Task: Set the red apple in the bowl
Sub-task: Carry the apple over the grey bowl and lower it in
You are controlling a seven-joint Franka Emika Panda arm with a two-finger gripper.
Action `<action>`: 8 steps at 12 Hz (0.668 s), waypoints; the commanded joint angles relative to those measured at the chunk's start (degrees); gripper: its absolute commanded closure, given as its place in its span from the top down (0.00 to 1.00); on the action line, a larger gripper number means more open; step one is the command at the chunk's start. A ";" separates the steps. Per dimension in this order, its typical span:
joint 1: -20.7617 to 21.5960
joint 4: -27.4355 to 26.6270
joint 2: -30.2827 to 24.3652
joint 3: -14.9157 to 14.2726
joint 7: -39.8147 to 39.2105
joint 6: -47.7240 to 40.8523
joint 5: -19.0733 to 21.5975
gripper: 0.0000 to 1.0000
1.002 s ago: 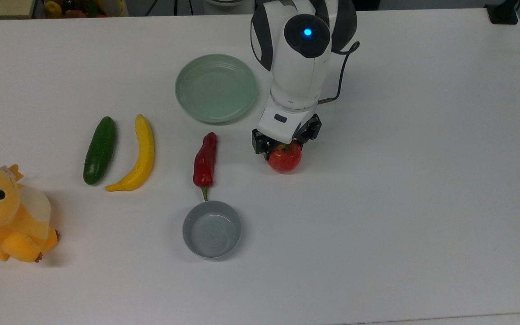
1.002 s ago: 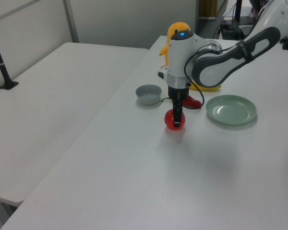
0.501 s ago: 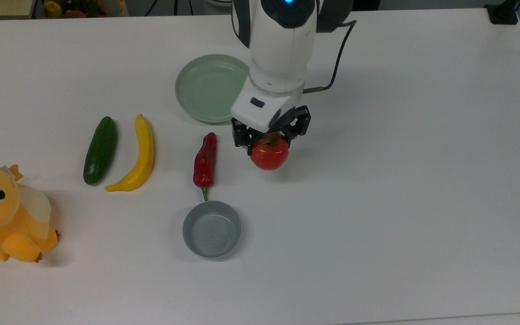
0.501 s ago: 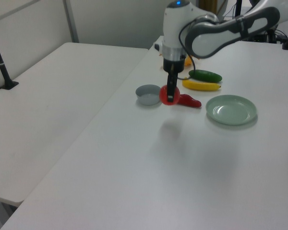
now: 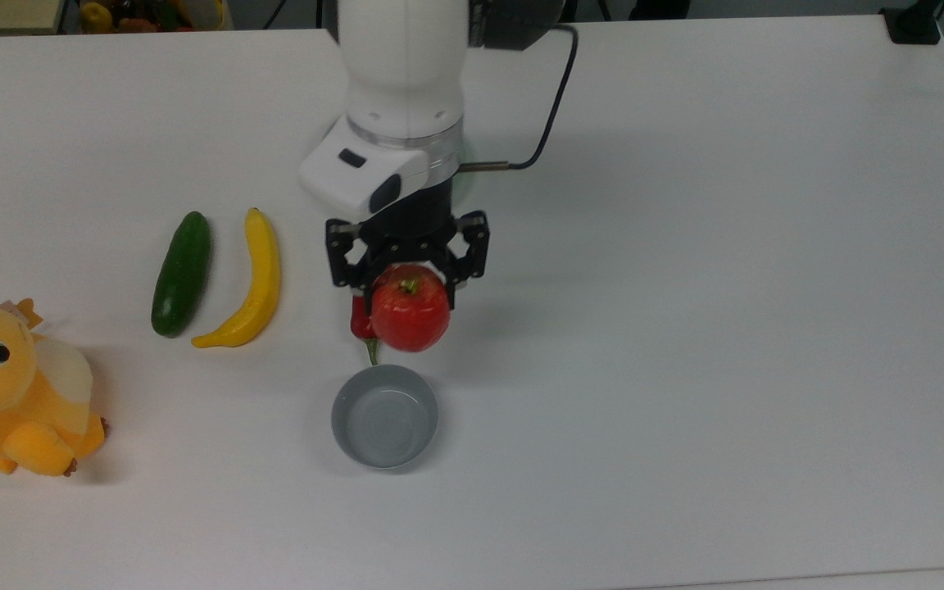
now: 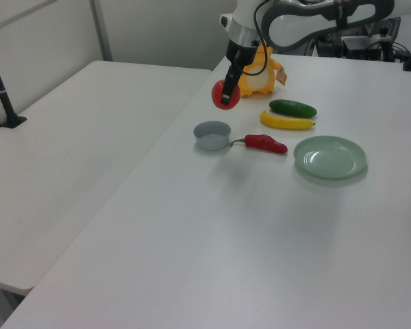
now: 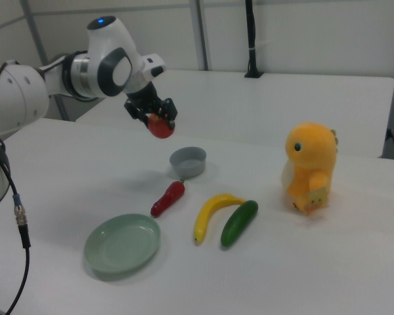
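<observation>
Glossy red apple [image 5: 410, 315], greenish stem dimple up, is clamped in the gripper [image 5: 407, 283] at the bowl's [image 5: 384, 416] twelve o'clock.

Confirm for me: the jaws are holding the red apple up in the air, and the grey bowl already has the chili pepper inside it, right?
Not quite. The gripper holds the red apple aloft, but the bowl is empty; the left view shows the chili pepper lying on the table beside it.

- The apple [image 5: 410, 315] hangs above the surface [image 5: 726, 328], clear of it.
- In the top view, the bowl [image 5: 385, 416] sits just below the chili pepper [image 5: 361, 326]; the cucumber [image 5: 182, 273] and banana [image 5: 251, 282] lie to its left.
</observation>
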 commanded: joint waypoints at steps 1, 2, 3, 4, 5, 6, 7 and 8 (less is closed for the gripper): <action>-1.72 1.51 5.27 -0.35 0.34 10.70 0.79 0.08; -1.90 1.34 6.59 -0.35 0.43 13.70 0.87 0.08; -1.90 1.25 7.82 -0.44 0.34 15.73 0.79 0.08; -1.90 1.25 8.96 -0.44 0.08 16.79 0.79 0.08; -1.81 1.25 10.11 -0.44 0.25 18.63 0.79 0.08; -1.72 1.16 11.16 -0.35 0.34 19.78 0.79 0.08; -1.63 1.16 11.43 -0.35 0.34 19.88 0.44 0.08; -1.72 0.98 11.61 -0.35 0.25 19.88 0.43 0.09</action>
